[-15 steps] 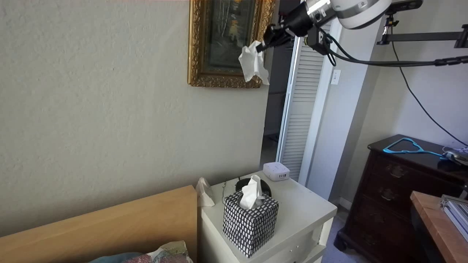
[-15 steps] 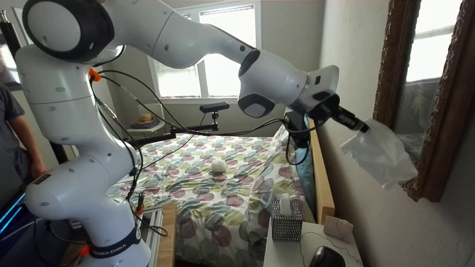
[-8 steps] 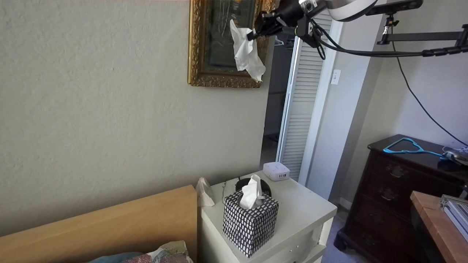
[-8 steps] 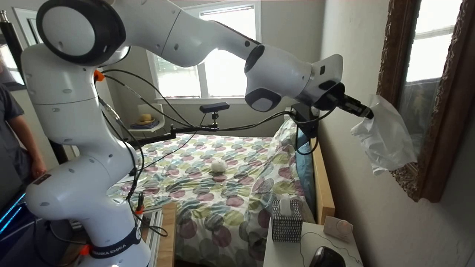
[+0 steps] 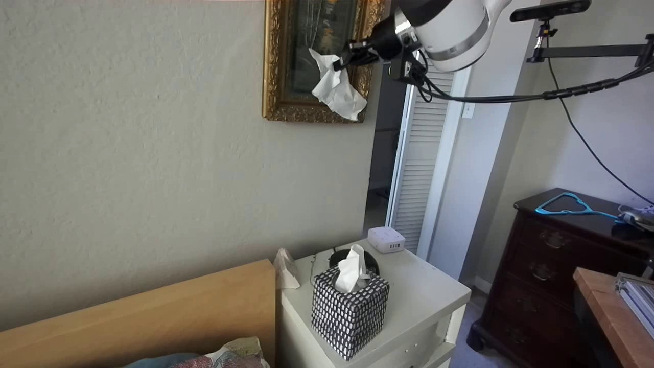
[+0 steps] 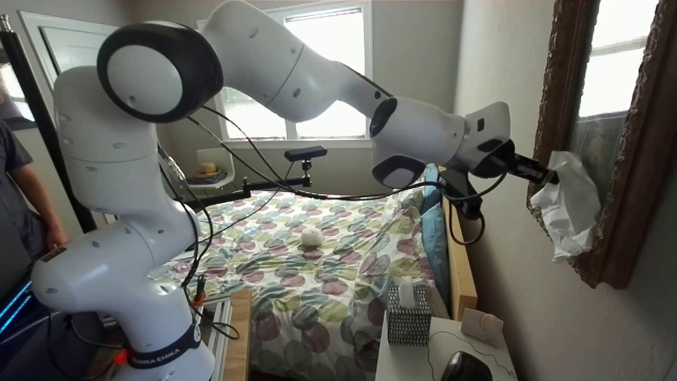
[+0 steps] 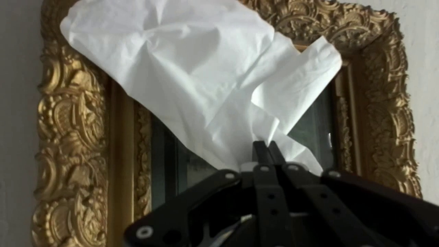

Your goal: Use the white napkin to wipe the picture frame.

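My gripper (image 7: 268, 151) is pressed together, pinching a bit of the white napkin (image 7: 192, 68), and it has just moved closer in. The napkin came along: a moment ago some of it showed past the edge of the gold picture frame (image 7: 72, 144), but now, in both exterior views, it sits in front of the lower part of the frame. I think that puts me where I can wipe, though I can't tell if the napkin is touching the gold yet. In an exterior view, the gripper points right and a little down. Behind it the white robot arm (image 6: 285, 69) slopes up to the left, bends near the top, then drops to the lower left.
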Robot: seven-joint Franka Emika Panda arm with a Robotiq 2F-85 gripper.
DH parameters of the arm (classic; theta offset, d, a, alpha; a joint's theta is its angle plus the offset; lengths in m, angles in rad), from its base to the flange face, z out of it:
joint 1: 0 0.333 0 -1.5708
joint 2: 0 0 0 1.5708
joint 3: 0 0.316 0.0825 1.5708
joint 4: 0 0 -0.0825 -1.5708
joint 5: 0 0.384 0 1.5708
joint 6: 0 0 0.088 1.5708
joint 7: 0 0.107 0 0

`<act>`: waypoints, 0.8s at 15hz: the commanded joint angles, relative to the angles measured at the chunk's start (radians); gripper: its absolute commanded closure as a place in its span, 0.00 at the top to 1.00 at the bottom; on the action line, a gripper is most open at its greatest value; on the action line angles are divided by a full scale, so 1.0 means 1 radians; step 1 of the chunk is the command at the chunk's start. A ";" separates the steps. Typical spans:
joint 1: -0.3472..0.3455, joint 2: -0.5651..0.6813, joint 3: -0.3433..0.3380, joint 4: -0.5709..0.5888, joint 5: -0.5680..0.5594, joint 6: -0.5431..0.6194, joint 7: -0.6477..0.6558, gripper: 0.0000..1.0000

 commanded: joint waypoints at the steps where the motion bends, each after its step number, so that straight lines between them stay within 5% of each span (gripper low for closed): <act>1: -0.126 0.096 0.092 -0.032 -0.171 0.101 0.094 0.00; 7: -0.260 0.167 0.140 -0.116 -0.265 0.184 0.150 0.00; 12: -0.301 0.211 0.174 -0.118 -0.316 0.244 0.171 0.00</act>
